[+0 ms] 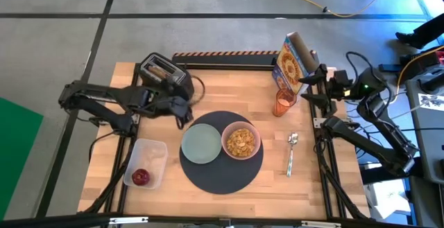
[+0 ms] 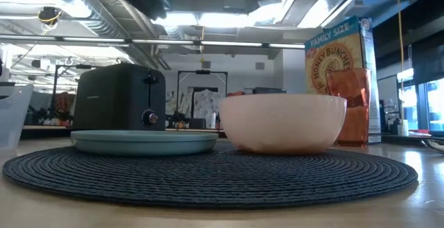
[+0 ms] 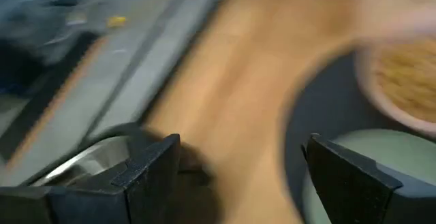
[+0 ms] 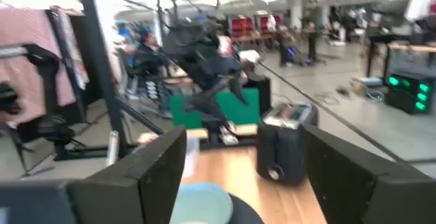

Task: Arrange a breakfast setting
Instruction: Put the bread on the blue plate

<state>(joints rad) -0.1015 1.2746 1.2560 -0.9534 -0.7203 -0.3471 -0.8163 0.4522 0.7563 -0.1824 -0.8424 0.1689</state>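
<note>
The round dark grey mat (image 1: 220,172) lies mid-table. On it rest the pale green plate (image 1: 201,145) and, to its right, the pink bowl (image 1: 241,142) with cereal. The orange cup (image 1: 284,102) stands beyond the mat, and the metal spoon (image 1: 291,153) lies to the mat's right. A toast slice (image 1: 158,68) stands in the black toaster (image 1: 165,77). The small red fruit (image 1: 141,177) lies in the clear tub (image 1: 147,160). My left gripper (image 1: 184,111) is open and empty between toaster and plate; its fingers (image 3: 153,166) frame bare table. My right gripper (image 1: 313,88) is open and empty by the table's right edge.
A cereal box (image 1: 291,62) stands at the far right beside the cup. The toaster takes up the far left corner and the tub the near left. Bare wood shows along the near edge and around the spoon.
</note>
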